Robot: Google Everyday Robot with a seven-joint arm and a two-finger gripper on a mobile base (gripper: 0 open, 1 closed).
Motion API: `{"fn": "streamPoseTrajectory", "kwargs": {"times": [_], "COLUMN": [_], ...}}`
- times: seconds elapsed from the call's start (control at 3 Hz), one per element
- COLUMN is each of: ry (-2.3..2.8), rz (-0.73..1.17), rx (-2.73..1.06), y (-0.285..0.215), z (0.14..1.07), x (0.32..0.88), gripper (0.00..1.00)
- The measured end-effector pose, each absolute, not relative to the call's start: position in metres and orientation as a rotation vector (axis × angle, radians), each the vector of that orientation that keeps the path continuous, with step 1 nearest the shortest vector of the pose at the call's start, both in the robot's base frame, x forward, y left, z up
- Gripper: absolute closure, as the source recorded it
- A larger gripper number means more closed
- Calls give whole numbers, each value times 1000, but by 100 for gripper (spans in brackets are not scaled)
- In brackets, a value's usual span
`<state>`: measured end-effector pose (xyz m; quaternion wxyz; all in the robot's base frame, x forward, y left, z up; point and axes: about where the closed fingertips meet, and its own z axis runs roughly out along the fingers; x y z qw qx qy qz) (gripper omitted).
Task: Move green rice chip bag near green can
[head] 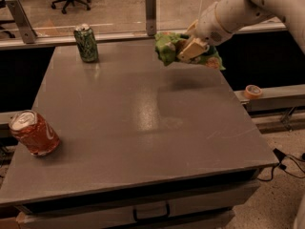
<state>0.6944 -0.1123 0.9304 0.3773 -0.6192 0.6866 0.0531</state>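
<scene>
The green rice chip bag (pixel 167 47) is light green and crumpled, held in the air above the table's far right part. My gripper (pixel 190 49) comes in from the upper right on a white arm and is shut on the bag. The green can (pixel 86 43) stands upright at the table's far left, dark green with a silver top. The bag hangs well to the right of the can, apart from it.
A dented red can (pixel 33 132) sits near the left front edge of the grey table (pixel 143 123). A glass barrier with posts (pixel 150 13) runs behind the table. A roll of tape (pixel 252 91) lies on a ledge to the right.
</scene>
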Motion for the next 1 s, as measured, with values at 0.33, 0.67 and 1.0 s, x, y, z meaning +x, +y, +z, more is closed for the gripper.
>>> {"fn": "streamPoseTrajectory", "kwargs": {"times": [0.33,0.67,1.0], "ry": [1681,1622,1606], "rz": [148,167,193], "rx": [-1587,-1587,-1597], "y": [-61,-9,40], "z": [931,929,916], "x": [718,747,769], "gripper": [100,100,100]}}
